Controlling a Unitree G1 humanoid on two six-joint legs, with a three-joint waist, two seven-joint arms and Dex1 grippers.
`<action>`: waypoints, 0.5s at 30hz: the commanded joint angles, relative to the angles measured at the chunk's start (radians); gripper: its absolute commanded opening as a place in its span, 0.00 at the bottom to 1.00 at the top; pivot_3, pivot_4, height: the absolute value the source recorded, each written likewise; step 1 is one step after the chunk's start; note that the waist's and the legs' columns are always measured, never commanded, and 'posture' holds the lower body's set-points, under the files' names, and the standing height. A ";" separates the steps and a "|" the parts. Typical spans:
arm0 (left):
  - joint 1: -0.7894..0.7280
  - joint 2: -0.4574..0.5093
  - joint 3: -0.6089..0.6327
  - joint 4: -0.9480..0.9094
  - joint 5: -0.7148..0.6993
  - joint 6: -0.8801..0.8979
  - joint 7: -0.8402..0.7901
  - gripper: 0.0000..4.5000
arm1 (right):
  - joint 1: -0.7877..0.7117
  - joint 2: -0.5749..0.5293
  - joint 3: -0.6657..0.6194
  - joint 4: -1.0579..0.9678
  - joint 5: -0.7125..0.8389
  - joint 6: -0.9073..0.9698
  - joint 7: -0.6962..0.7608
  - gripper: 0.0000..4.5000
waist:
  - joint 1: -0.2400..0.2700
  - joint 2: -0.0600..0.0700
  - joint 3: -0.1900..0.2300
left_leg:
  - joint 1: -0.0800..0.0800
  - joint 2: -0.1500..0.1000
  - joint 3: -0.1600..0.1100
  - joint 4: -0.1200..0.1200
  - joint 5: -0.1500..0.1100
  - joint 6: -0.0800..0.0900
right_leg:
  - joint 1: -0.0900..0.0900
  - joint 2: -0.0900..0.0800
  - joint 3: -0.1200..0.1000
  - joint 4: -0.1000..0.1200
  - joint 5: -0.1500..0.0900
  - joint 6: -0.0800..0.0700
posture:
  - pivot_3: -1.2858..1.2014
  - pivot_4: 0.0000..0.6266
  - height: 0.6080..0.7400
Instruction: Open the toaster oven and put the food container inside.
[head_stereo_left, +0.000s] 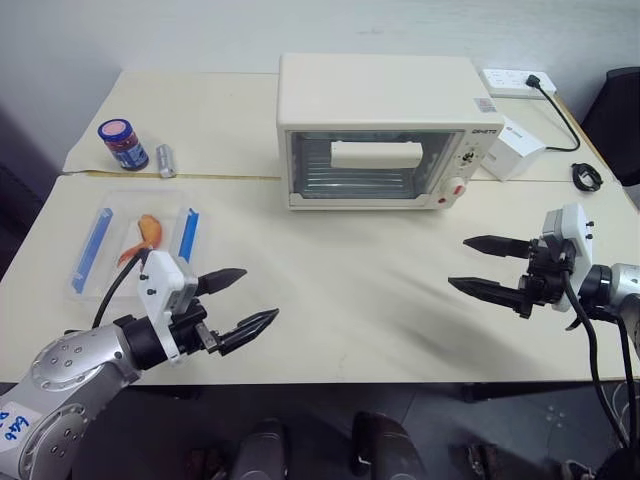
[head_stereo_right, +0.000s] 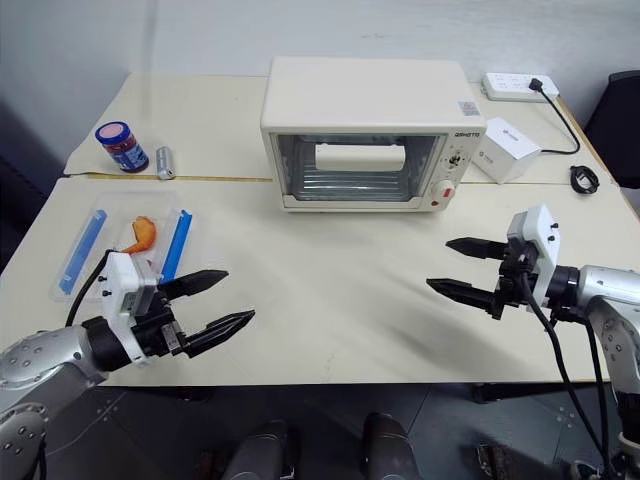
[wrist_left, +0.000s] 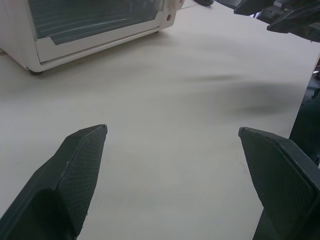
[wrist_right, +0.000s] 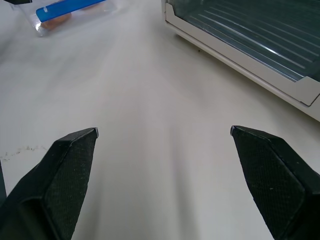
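The toaster oven (head_stereo_left: 380, 130) stood at the far middle of the cream bench (head_stereo_left: 360, 300), its glass door shut, the white bar handle across the top of the door and the knobs down its right side. The food container (head_stereo_left: 135, 245) lay flat on the bench at the near left, well apart from the oven, with a blue clip strip along each long side and orange food visible through the clear plastic.

The left end effector (head_stereo_left: 235, 301) hovered over the near left of the bench, just right of the container's near corner, its two black fingers spread wide with nothing between them. The right end effector (head_stereo_left: 485, 267) hovered over the near right of the bench, pointing left, its fingers likewise spread and empty. Both were well short of the oven door.

At the far left of the bench stood a small blue jar (head_stereo_left: 123, 144) with a small silver cylinder (head_stereo_left: 166, 160) just beside it. Right of the oven sat a small white box (head_stereo_left: 512, 148), and behind that a white power strip (head_stereo_left: 518, 82) with a black cable plugged in.
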 joint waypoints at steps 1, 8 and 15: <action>0.011 0.008 -0.004 -0.033 0.014 -0.029 0.011 1.00 | -0.014 -0.007 -0.021 -0.028 0.006 -0.009 -0.010 0.99 | 0.001 0.000 0.000 | 0.000 0.000 0.000 0.000 0.000 0.000 | 0.000 0.000 0.000 0.000 0.000 0.000 | 0.52 0.24 1.00; 0.025 -0.017 -0.023 -0.025 0.000 -0.017 0.061 1.00 | -0.022 0.010 0.001 -0.045 -0.007 -0.015 -0.043 0.99 | 0.001 0.000 0.000 | 0.000 0.000 0.000 0.000 0.000 0.000 | 0.000 0.000 0.000 0.000 0.000 0.000 | 0.52 0.24 1.00; 0.017 -0.033 -0.063 -0.026 0.004 -0.031 0.084 1.00 | -0.030 0.026 0.014 -0.059 0.001 0.000 -0.067 0.99 | 0.001 0.000 0.000 | 0.000 0.000 0.000 0.001 0.000 0.000 | 0.000 0.000 0.000 0.000 0.000 0.000 | 0.52 0.24 1.00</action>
